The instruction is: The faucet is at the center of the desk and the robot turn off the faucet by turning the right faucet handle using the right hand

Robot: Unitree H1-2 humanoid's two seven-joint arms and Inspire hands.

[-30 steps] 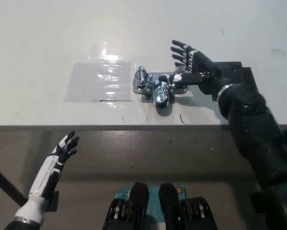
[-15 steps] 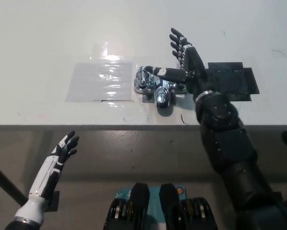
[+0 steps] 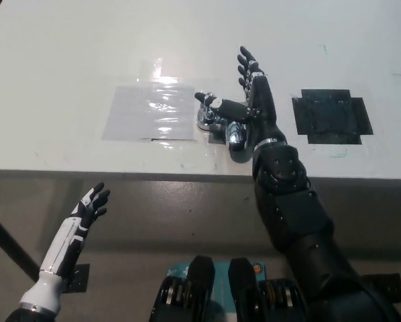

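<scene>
My right hand point(image 3: 255, 97) lies spread over the faucet point(image 3: 222, 121) at the counter point(image 3: 66, 60) centre, thumb reaching across to its left side, covering the handle. My left hand point(image 3: 92, 204) hangs spread below the counter edge.

My right hand point(image 3: 254, 100) lies over the faucet point(image 3: 220, 121), blocking its right side. I see bare desk point(image 3: 66, 67) far of it and open room to the left over the glossy sheet point(image 3: 150, 112). Black tape point(image 3: 332, 116) lies flat at right.
</scene>
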